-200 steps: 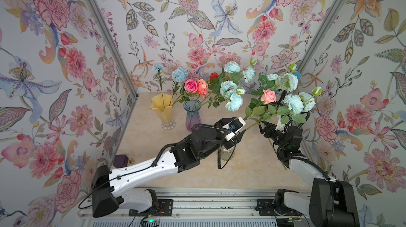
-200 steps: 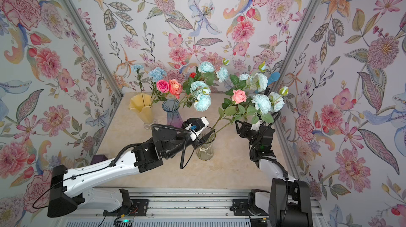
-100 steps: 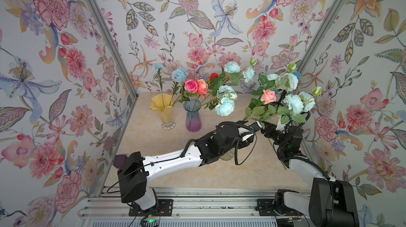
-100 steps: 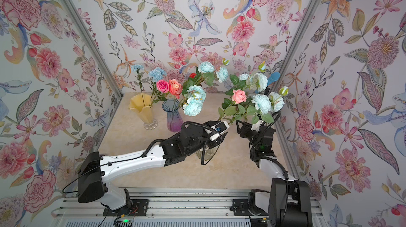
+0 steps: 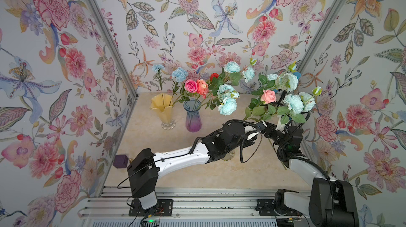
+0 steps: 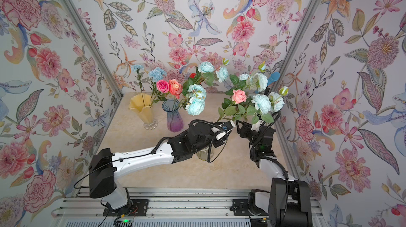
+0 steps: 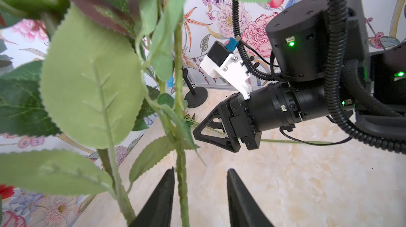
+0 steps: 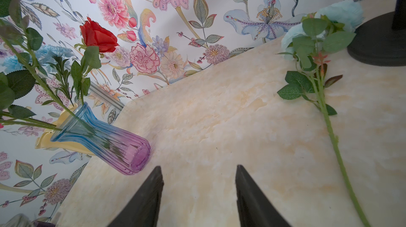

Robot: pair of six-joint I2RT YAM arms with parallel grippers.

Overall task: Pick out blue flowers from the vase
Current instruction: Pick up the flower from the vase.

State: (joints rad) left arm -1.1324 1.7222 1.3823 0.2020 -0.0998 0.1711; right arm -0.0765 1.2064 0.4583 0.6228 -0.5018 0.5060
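Green stem [image 7: 182, 184] sits between the half-open jaws of your left hand [image 7: 201, 170], unpinched; right hand [image 8: 198, 166] gapes empty. Close, then lift clear.

left hand [image 5: 258, 131]: beneath blue flowers [image 5: 293, 103] | right hand [image 5: 268, 128]: just beside it

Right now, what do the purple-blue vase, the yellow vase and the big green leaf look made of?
Purple-blue vase: ribbed tinted glass, glossy and see-through.
Yellow vase: probably milky glass, with a clear moulded foot.
Green leaf: likely fabric, matte, with a fine woven-looking surface and pressed veins.
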